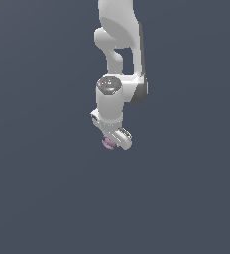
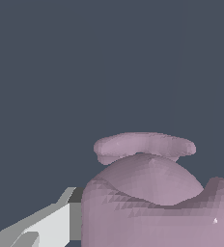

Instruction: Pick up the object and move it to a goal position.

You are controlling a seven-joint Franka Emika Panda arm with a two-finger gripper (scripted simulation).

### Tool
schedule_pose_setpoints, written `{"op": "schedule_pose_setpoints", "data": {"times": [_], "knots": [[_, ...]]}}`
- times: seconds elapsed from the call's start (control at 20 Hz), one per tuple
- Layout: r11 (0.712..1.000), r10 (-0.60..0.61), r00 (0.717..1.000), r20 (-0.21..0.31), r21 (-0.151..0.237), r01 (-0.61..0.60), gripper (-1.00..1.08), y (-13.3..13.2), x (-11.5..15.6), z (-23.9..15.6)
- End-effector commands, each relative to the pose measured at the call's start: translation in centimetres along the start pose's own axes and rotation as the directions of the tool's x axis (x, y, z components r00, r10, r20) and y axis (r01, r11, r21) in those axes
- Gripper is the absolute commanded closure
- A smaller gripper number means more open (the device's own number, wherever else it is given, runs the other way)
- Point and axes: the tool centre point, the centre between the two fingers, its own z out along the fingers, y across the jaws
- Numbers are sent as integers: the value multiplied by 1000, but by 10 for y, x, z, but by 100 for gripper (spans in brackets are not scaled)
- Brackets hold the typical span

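Note:
In the exterior view the white arm reaches down and its gripper (image 1: 115, 139) sits right over the object (image 1: 107, 144), a tiny lumpy mauve thing peeking out at the fingertips. The wrist view is filled low down by the object (image 2: 147, 193), a rounded mauve body with a flat rim behind it. One grey-white finger (image 2: 61, 219) presses its dark pad against the object's side. The other finger is hidden behind the object. The gripper (image 2: 150, 222) looks shut on the object.
Only a plain dark blue-grey surface (image 1: 42, 188) surrounds the arm in both views. No other objects, containers or edges show, and no goal marker is visible.

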Motion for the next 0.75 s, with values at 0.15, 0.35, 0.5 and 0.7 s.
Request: {"op": "schedule_pose_setpoints", "data": {"times": [0.15,0.35,0.5,0.7], "knots": [[1000,0,1000,1,0,0,108,32,34,-39],[1000,0,1000,1,0,0,108,46,51,-57],[1000,0,1000,0,-1,0,108,51,58,-64],[1000,0,1000,0,-1,0,108,52,61,-67]]}}
